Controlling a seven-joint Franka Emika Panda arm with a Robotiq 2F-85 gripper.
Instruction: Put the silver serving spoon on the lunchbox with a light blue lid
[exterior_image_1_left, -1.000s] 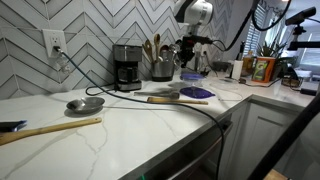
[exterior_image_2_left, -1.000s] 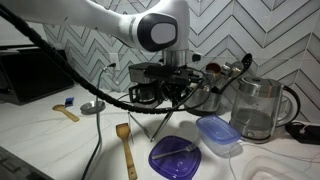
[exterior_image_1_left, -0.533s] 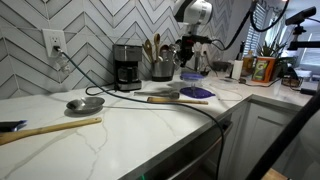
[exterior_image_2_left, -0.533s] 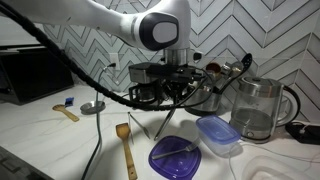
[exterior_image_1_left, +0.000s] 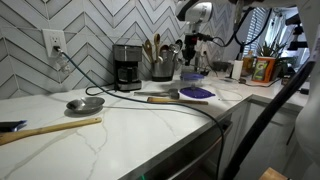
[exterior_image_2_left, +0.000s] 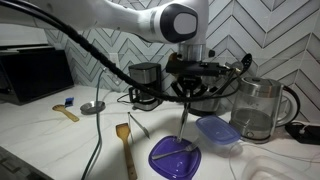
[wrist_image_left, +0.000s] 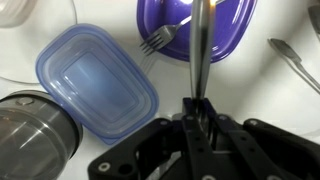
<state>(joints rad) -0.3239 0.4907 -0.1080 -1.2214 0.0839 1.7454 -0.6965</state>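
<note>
Silver metal hangs straight down from the tool (wrist_image_left: 200, 108): the silver serving spoon (wrist_image_left: 199, 50) is pinched by one end between the nearly closed fingers, and the tool holds nothing else. In an exterior view the spoon (exterior_image_2_left: 183, 120) dangles above the dark purple plate (exterior_image_2_left: 175, 158), with the lunchbox with a light blue lid (exterior_image_2_left: 216, 133) just beside that plate on the white marble bench (exterior_image_2_left: 60, 140).

I'd say the carrying step is in hand: the spoon is lifted but not yet over its target. The next move calls for a short sideways shift until the spoon hangs over the pale lid (wrist_image_left: 95, 85). Then it needs a gentle lowering and a release that leaves it lying on the lid rather than sliding off.

The wrist view cuts the spoon's far end off at the frame edge, so its bowl isn't shown there. The spoon is so thin in the exterior views that I can't tell whether its tip clears the plate. A fork (wrist_image_left: 158, 40) lies on that plate, easy to confuse with it.
</note>
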